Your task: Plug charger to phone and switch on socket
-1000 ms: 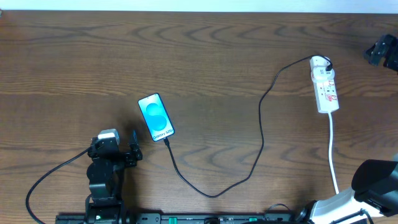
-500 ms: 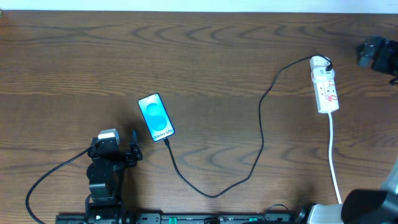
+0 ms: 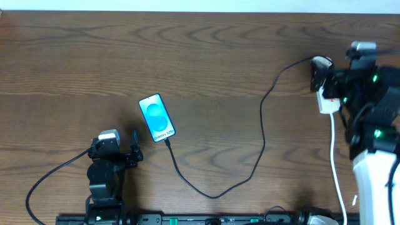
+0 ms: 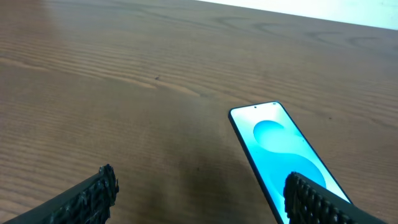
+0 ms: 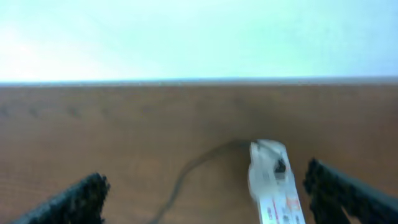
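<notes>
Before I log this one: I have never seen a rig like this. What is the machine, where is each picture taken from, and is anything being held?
The machine is a two-armed robot at a wooden table. One picture looks straight down from above. The other two come from a camera on each wrist, so each shows its own dark fingertips in the bottom corners. On the table lie a phone with a lit blue screen and a white power strip, and a thin black charger cable runs between them. The left gripper is beside the phone. The right gripper is close to the power strip. Both are open and hold nothing.
</notes>
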Controlling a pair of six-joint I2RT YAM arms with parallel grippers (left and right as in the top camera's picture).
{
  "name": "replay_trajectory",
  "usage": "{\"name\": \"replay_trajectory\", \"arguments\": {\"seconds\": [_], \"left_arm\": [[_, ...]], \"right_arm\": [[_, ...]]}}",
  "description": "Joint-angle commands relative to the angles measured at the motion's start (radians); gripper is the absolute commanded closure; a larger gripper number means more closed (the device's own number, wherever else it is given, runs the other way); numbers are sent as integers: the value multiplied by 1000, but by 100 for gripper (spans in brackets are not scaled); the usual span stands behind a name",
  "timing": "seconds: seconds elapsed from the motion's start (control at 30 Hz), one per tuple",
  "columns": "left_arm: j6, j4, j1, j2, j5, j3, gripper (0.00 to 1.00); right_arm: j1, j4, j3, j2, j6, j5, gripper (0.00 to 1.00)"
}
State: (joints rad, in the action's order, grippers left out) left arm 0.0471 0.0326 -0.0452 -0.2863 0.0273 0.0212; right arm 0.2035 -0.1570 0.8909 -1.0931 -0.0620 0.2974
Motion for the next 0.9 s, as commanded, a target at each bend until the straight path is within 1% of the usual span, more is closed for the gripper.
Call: {"name": "replay_trajectory", "arguments": {"seconds": [0.0,0.17,0.23,0.37,0.53,0.63,0.67,0.77,0.87], "left_arm": [[-17,40,-5,0,-13,-17,13],[-17,40,-5,0,-13,-17,13],[-17,40,-5,0,-13,-17,13],[-17,40,-5,0,-13,-17,12],[-17,40,-5,0,-13,-17,12],[-17,40,-5,0,-13,-17,13],[-17,40,-5,0,-13,-17,13],[-17,40,-5,0,-13,-17,13],[-17,40,-5,0,-13,-17,13]], "right_arm": [[-21,76,-140,122,-2,0,1],[-35,200,-353,300,-2,0,1],[-35,289,-477,399,-2,-1,1],[-35,428,-639,525,-2,-19,1],[-35,566,-800,655,-1,-45,1],[-35,590,-860,712,8,-55,1],[-39,578,-887,746,31,-81,1],[-71,478,-885,812,81,-203,1],[-108,413,-885,879,95,-288,1]]}}
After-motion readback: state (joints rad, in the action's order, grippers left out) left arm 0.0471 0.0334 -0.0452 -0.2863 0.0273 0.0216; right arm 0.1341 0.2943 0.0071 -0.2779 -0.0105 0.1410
